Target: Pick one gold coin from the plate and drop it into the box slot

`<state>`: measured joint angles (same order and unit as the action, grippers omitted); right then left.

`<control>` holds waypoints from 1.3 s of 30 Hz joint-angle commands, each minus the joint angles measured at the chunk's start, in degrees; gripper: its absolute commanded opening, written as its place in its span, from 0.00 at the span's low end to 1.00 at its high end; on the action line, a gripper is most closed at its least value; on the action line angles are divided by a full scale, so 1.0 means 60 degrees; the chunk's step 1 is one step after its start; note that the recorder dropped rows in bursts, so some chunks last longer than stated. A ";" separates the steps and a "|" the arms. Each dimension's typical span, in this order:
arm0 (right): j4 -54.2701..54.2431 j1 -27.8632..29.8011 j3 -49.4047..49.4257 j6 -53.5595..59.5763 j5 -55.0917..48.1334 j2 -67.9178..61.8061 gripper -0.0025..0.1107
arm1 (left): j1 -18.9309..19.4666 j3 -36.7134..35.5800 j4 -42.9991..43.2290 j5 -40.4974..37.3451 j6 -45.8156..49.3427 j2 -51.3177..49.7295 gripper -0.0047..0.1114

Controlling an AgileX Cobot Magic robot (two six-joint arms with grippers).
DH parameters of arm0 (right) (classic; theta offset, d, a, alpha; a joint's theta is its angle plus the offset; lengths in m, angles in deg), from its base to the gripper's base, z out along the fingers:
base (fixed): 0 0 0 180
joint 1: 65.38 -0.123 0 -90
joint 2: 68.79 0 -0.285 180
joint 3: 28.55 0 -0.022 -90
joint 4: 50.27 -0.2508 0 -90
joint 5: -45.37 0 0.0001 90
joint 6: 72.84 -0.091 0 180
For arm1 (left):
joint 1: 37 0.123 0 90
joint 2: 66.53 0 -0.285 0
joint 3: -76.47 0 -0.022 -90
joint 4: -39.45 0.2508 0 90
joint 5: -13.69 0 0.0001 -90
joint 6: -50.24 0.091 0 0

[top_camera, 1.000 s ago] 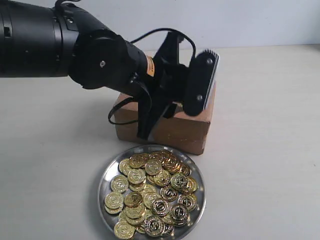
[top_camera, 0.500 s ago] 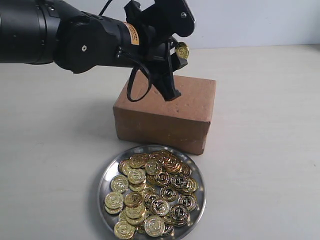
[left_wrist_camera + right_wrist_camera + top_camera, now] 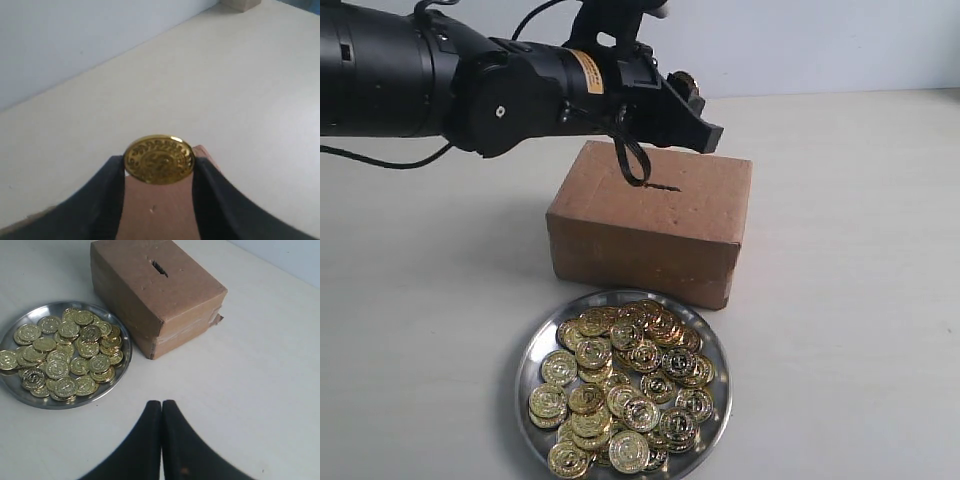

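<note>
"Coin (image 3: 159, 157): where have you got it?"

"Pinched by its rim in my left gripper (image 3: 159, 170), jaws narrow on it, with its face tilted toward my wrist camera. On the exterior view it hangs in the air at about 12 o'clock from the slot (image 3: 663, 187). That puts it above the far edge of the box (image 3: 650, 215), not yet over the slit."

"What makes the drop go well?"

"I judge I should come back toward 6 o'clock until the coin sits over the slot. Then I'd turn my wrist so the coin stands on edge and runs along the slit, which lies roughly 9 to 3. The slit looks barely one coin long, with rough edges, so I'd go low before letting go. Released high or tilted, the coin would likely slap the cardboard and roll off."

"Edges to mind?"

"The slot sits near the middle of the box top, so only a big overshoot toward 12 o'clock sends the coin onto the counter (image 3: 840, 250). My cable loop (image 3: 632, 165) dangles over the box top near the slot at 10 o'clock. The plate (image 3: 523, 375), with its heap of coins (image 3: 625, 385), lies just beside the box at 6 o'clock. I cannot tell whether they touch."

"Room to move?"

"Nothing shows on the counter at 3 o'clock of the box. My right gripper (image 3: 161, 412) is pressed closed on nothing, well apart from box and plate."
</note>
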<state>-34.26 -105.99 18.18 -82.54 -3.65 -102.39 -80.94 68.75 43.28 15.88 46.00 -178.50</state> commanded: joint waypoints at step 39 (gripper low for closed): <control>0.0006 -0.0014 0.0055 -0.0010 0.0233 0.0072 0.02 | -0.0091 -0.0008 0.1569 -0.2680 0.8038 -0.0115 0.26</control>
<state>-34.26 -105.99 18.18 -82.54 -3.22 -102.39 -80.66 68.75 49.53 3.05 82.45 -181.09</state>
